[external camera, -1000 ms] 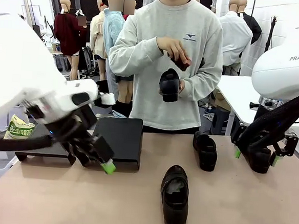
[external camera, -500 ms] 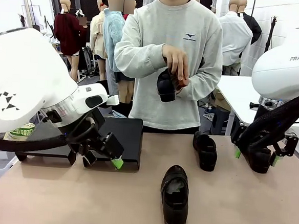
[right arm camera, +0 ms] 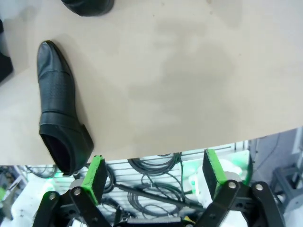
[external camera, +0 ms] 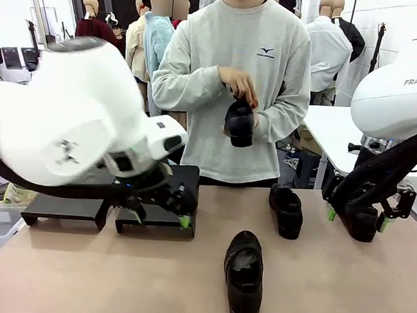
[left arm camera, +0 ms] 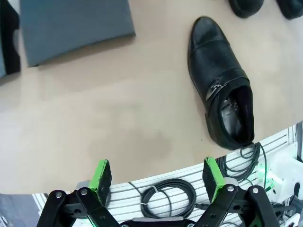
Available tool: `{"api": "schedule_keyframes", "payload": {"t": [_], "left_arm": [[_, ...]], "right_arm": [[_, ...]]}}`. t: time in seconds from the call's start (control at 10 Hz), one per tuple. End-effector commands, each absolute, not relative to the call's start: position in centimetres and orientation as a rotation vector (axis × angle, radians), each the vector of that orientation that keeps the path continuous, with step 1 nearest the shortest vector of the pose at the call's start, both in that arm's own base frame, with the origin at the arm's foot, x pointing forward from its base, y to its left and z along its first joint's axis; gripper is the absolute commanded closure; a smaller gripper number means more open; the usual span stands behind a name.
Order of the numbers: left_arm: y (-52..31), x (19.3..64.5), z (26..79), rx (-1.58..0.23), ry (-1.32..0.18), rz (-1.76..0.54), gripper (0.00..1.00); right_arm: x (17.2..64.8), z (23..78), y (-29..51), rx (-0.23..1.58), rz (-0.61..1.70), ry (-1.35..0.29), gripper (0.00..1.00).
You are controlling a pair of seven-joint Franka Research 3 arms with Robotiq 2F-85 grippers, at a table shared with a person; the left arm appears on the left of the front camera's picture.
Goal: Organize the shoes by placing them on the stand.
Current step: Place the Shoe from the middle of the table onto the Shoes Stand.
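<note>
Lying beyond the left fingers (left arm camera: pixel 100 175) (spread) is a shoe (left arm camera: pixel 218 80).

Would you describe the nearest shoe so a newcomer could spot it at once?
Start at the tan table. Near the middle of its robot-side edge lies a black shoe. It lies alone, closer to that edge than any other shoe.

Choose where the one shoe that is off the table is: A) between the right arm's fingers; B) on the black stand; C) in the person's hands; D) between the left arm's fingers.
C: the front view shows the shoe held in the person's hands, up in front of the chest.
</note>
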State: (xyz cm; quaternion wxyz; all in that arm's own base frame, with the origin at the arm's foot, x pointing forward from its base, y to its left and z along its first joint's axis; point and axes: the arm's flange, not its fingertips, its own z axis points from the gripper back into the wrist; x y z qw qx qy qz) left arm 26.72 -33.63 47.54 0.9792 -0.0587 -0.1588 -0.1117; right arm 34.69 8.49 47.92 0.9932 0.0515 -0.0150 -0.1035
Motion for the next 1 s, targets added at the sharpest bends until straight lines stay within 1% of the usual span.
{"api": "schedule_keyframes", "payload": {"t": [0.0, 0.1, 0.4, 0.6, 0.9], "left_arm": [[-37.3, 27.9, 45.1, -0.083, -0.252, -0.182, 0.0], [-38.4, 27.8, 43.7, -0.1, -0.205, -0.155, 0.0], [-41.0, 27.4, 41.6, -0.119, -0.157, -0.124, 0.0], [-42.6, 27.7, 41.0, -0.141, -0.169, -0.146, 0.0], [-44.5, 29.2, 39.7, -0.134, -0.149, -0.11, 0.0]], "right_arm": [[35.0, 48.1, 8.4, 0.095, -0.204, -0.031, 0.0], [35.0, 48.1, 8.4, 0.095, -0.204, -0.031, 0.0], [35.0, 48.1, 8.4, 0.095, -0.204, -0.031, 0.0], [35.0, 48.1, 8.4, 0.095, -0.204, -0.031, 0.0], [35.0, 48.1, 8.4, 0.095, -0.204, -0.031, 0.0]]}}
